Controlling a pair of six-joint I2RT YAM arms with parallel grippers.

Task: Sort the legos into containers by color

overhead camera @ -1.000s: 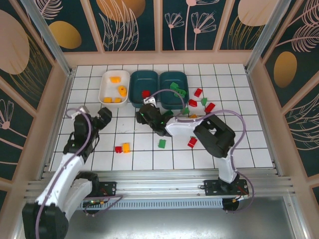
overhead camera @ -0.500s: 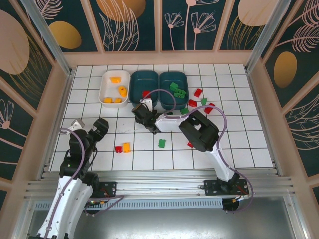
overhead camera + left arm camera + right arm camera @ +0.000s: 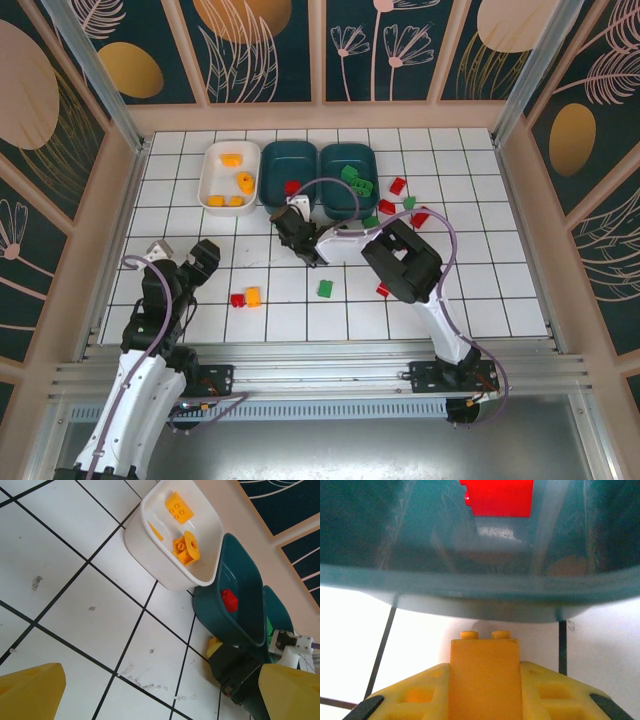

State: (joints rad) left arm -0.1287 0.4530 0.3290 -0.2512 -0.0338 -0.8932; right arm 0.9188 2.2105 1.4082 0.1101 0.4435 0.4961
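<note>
Holding the left tool (image 3: 160,692) spread wide at the near left, gripping nothing, well above bare worktop (image 3: 480,290) tiles. Passing loose pieces on the near tiles: a red-and-yellow pair (image 3: 246,297) lying side by side, a green brick (image 3: 325,288) and a red brick (image 3: 383,290) well apart. Pinching an orange-yellow brick (image 3: 483,652) between the fingers of the right tool (image 3: 483,680), narrowed onto its two sides, studs pointing ahead, just short of the near wall of the middle teal tray (image 3: 470,587); impossible to tell whether lifted or resting on the tiles. Working, by the look of it, on the pick-up of this one brick. Calling next, probably, for a lift clear of that teal rim, a carry leftward to the white tray (image 3: 218,178) holding several yellow pieces, and a release low over its floor. Farther on, showing one red piece (image 3: 291,187) inside the middle teal tray, green pieces (image 3: 352,177) inside the right teal tray (image 3: 350,148), and scattered red and green bricks (image 3: 409,203) waiting on the tiles beside it.
</note>
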